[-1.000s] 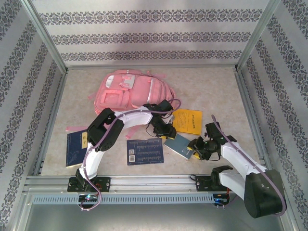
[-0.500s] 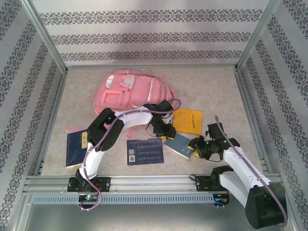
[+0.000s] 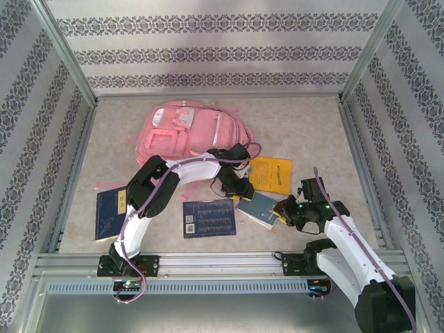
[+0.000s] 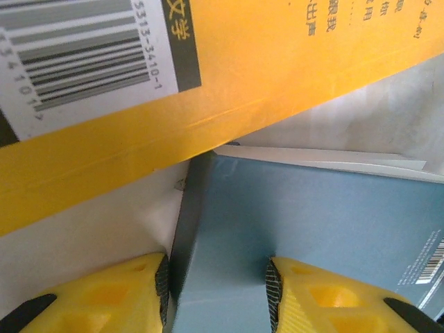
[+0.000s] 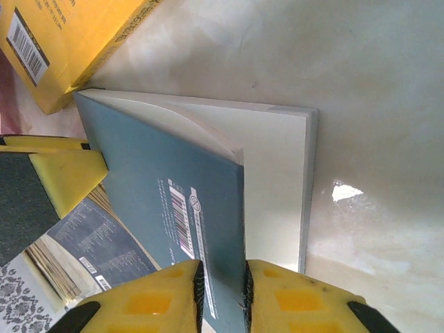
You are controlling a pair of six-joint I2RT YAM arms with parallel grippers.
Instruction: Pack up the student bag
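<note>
Two yellow finger pairs: left [image 4: 216, 295] straddles glossy teal book [image 5: 159, 201]; right [image 5: 220, 295] has its cover between open fingers.

So the left arm [image 3: 149, 201] rises from its base, folds at a dark elbow and stretches its white forearm off to the right, wrist bent down; its left gripper [image 3: 239, 191] points at the table, and in the wrist view one yellow fingertip [image 4: 139, 291] sits either side of a book edge, jaws part-spread with that edge between them. The right arm [image 3: 350, 250] comes up from its own base and leans left and forward, green light glowing on the wrist; the right gripper [image 3: 279, 216] hangs low, and its fingertips [image 5: 163, 291] are part-open around a thin cover, a small gap still between the pads.
</note>
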